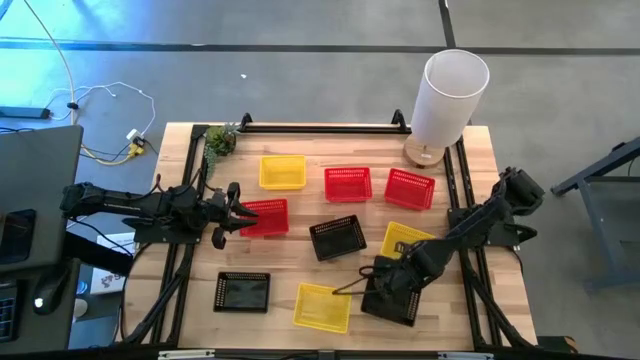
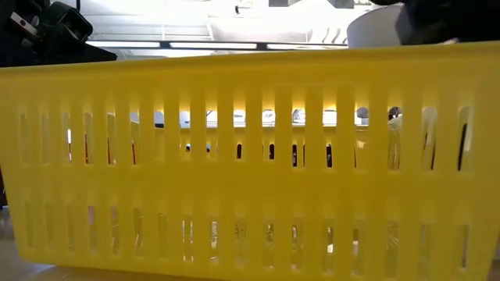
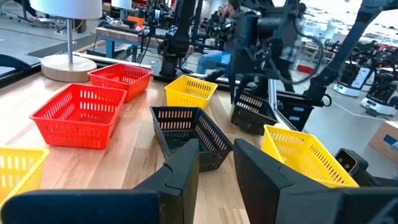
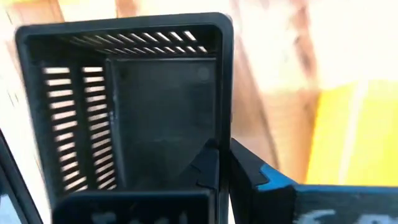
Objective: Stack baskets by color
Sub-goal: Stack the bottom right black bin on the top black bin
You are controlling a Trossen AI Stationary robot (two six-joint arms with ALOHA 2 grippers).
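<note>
Nine baskets lie spread over the table. The yellow ones are at the back left [image 1: 282,171], centre right [image 1: 405,238] and front [image 1: 323,306]. Two red baskets [image 1: 348,183] [image 1: 410,188] sit at the back, and a third red basket [image 1: 266,217] lies under my left gripper [image 1: 238,208]. That gripper's fingers [image 3: 186,165] stand apart with nothing between them. Black baskets lie in the middle [image 1: 337,237] and at the front left [image 1: 242,291]. My right gripper [image 1: 384,286] is shut on the side wall of the third black basket [image 4: 155,99] at the front right.
A tall white cylinder [image 1: 450,92] on a round wooden base stands at the back right corner. A small green plant [image 1: 220,140] sits at the back left. The front yellow basket [image 2: 250,156] fills the low view. Other workbenches and equipment show beyond the table.
</note>
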